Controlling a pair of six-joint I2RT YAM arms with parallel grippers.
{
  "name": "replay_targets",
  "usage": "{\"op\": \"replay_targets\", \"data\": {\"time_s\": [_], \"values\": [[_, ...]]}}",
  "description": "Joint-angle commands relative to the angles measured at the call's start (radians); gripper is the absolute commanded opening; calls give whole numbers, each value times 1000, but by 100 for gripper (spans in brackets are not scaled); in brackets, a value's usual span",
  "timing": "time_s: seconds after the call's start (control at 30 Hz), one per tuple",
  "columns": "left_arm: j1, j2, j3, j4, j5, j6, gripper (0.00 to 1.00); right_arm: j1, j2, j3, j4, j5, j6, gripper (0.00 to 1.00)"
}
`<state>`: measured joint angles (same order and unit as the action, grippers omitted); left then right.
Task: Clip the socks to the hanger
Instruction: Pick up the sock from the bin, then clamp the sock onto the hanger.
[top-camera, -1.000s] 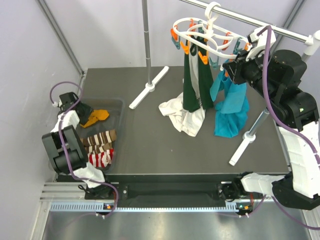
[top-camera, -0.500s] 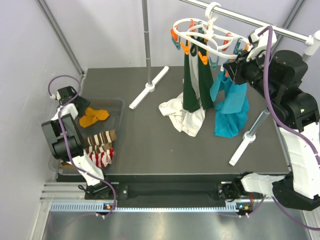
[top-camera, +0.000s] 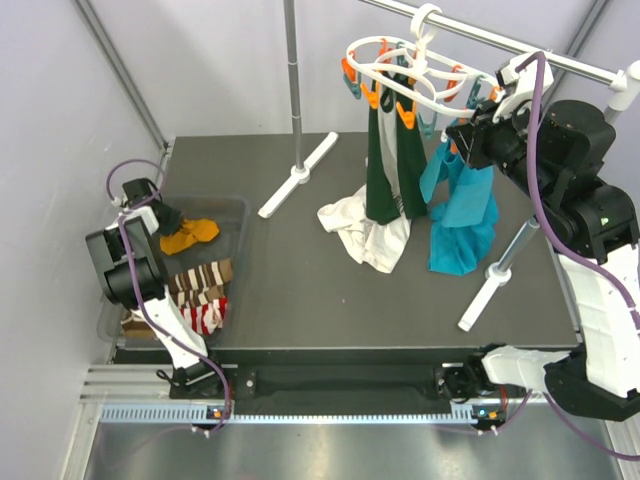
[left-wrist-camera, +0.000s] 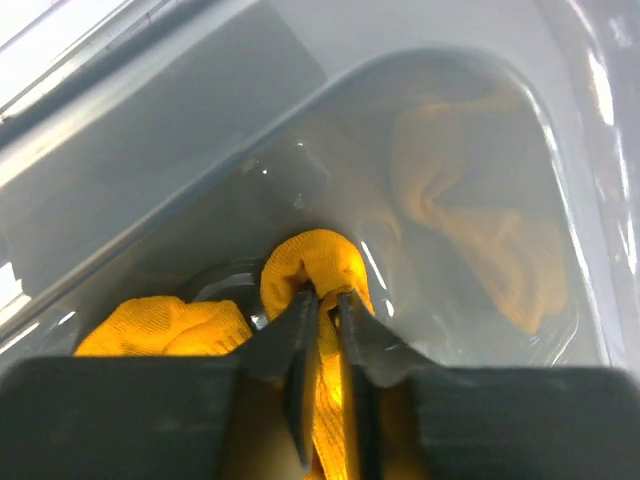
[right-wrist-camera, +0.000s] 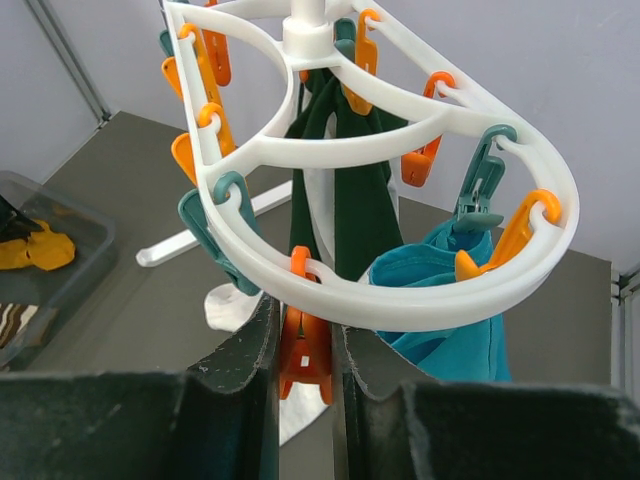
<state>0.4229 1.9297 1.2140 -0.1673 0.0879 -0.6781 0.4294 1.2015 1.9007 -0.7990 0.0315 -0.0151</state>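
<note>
A mustard-orange sock (top-camera: 192, 234) lies in the clear bin (top-camera: 238, 206) at the table's left. My left gripper (top-camera: 166, 217) is down in the bin and shut on a fold of it (left-wrist-camera: 312, 262), the fabric pinched between the fingers (left-wrist-camera: 328, 300). Brown-and-cream (top-camera: 200, 277) and red-and-white (top-camera: 205, 317) striped socks lie nearer in the bin. The white hanger (top-camera: 400, 78) hangs from the rail with dark green (top-camera: 385, 170), white (top-camera: 355, 228) and teal (top-camera: 462, 220) socks clipped on. My right gripper (right-wrist-camera: 307, 335) is shut on an orange clip (right-wrist-camera: 305, 362) under the hanger's ring (right-wrist-camera: 420, 305).
A grey rail (top-camera: 560, 58) runs across the back right, held by poles on white feet (top-camera: 297, 175) (top-camera: 490, 292). The bin's corner (right-wrist-camera: 60, 228) shows at the left of the right wrist view. Grey walls close in on the left and back.
My left gripper has closed on the mustard-orange sock, after shifting a little inside the bin. The right arm has stayed still on its clip.
</note>
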Motion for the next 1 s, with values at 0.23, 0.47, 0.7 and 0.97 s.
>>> {"op": "replay_targets", "data": {"time_s": [0.23,0.47,0.7,0.97], "values": [[-16,-181,99,-31,73,64,0,12,-10,5,21,-27,-8,0],[-52,-438,-13,140,311,3,0,12,-10,-5,26,-27,-2,0],[-332,-621,-113,530,709,-51,0,14,-22,-25,32,-76,9,0],[-797,-669,-28,545,710,176,0,12,-33,-26,32,-96,9,0]]}}
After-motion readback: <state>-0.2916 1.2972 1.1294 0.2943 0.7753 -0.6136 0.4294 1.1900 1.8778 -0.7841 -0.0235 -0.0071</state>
